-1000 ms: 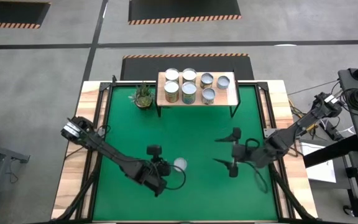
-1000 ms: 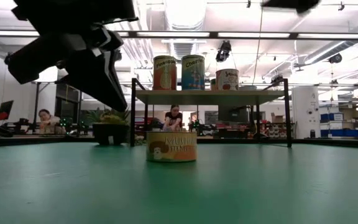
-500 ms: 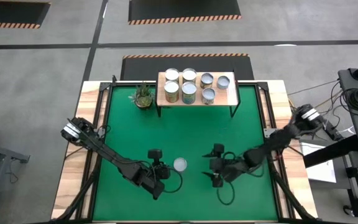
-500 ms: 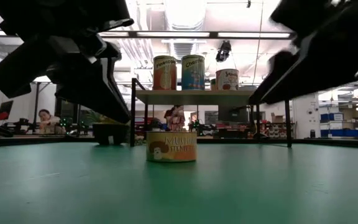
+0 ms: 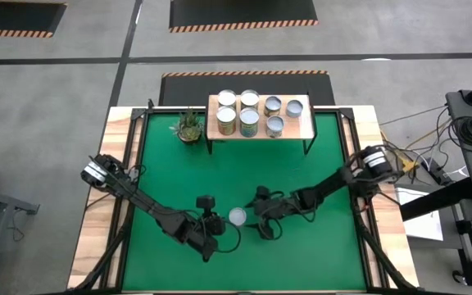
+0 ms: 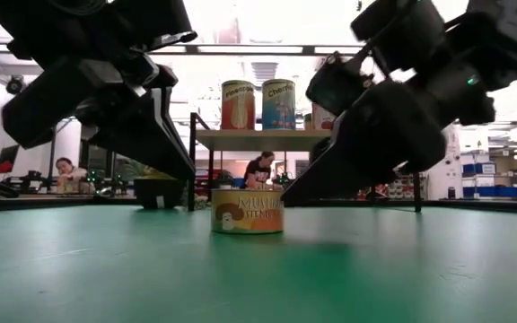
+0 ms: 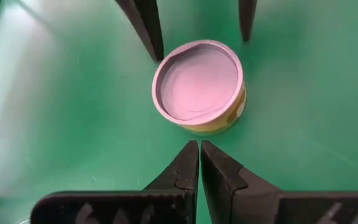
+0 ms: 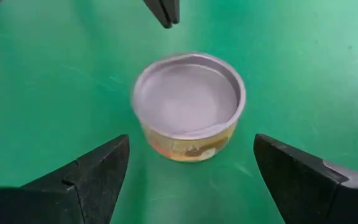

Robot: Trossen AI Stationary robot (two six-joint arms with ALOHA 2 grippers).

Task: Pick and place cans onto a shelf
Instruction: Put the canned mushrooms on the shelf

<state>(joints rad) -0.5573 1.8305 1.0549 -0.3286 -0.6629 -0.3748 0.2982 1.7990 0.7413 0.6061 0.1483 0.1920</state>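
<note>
Item one: a short can (image 5: pixel 237 216) with a yellow label, standing upright on the green mat (image 5: pixel 162 164) toward the near middle of the surface (image 5: pixel 120 123), its round silver-white top facing up. It stands alone, well apart from the shelf.

Item two: the shelf (image 5: pixel 306 127), a pale wood board on thin black legs, at the far edge of the mat. Seven cans (image 5: pixel 249 120) stand on it in two rows; from table height, three tall labelled ones show above the board (image 6: pixel 279 104).

Item three: a small green potted plant (image 5: pixel 189 126), just beside the shelf's left end.

Item four: the left claw (image 5: pixel 217 221), low over the mat just beside the lone can on its left. Its two dark fingers (image 7: pixel 185 168) are pressed together, tips pointing at the can's side, not touching it.

Item five: the right claw (image 5: pixel 258 217), reached in from the right side of the surface to just beside the same can. Its fingers (image 8: pixel 98 168) are spread wide, one on each side of the can, with green mat showing between each finger and the can wall. The can is not gripped.

Item six: beyond the surface, people seated in the room behind, seen under the shelf (image 6: pixel 260 167) and at far left (image 6: pixel 64 169).
</note>
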